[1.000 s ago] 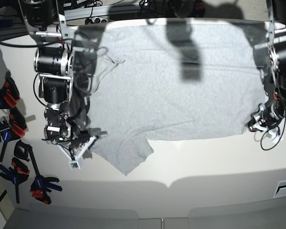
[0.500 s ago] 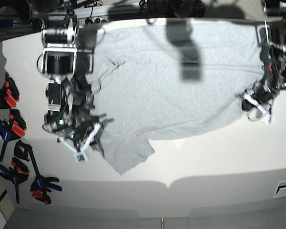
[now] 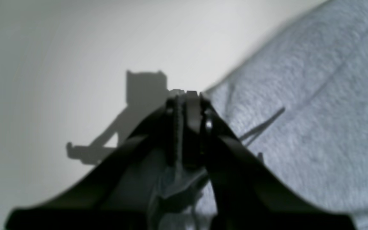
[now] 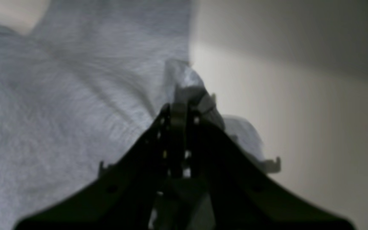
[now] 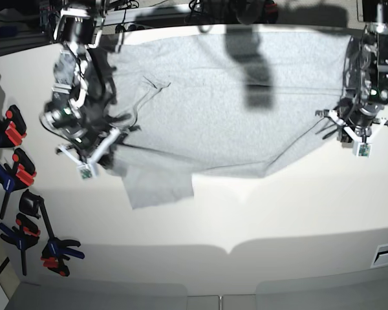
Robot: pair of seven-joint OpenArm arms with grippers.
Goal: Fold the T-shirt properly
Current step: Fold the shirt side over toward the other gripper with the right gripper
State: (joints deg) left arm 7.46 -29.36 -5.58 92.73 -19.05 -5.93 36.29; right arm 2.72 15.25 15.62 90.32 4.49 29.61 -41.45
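The light grey T-shirt (image 5: pixel 213 110) lies spread over the far half of the white table, plain side up, with one sleeve (image 5: pixel 158 187) hanging toward the near side. My right gripper (image 5: pixel 97 152) is at the shirt's left edge in the base view, shut on a bunched fold of cloth (image 4: pixel 187 83). In its own wrist view the right gripper (image 4: pixel 179 110) shows its jaws pressed together. My left gripper (image 5: pixel 350 132) is at the shirt's right corner. There the left gripper (image 3: pixel 187 95) is shut, with T-shirt fabric (image 3: pixel 299 127) pinched between its fingers and stretched taut toward the middle.
Several black clamps with red and blue handles (image 5: pixel 16 171) lie along the table's left edge. Cables and frame parts (image 5: pixel 200 10) run behind the far edge. Bare white table (image 5: pixel 258 219) spreads across the near half.
Both grippers have moved toward the far side, each carrying its pinch of cloth. The shirt's near hem is drawn up and back, and the sleeve has slid with it.
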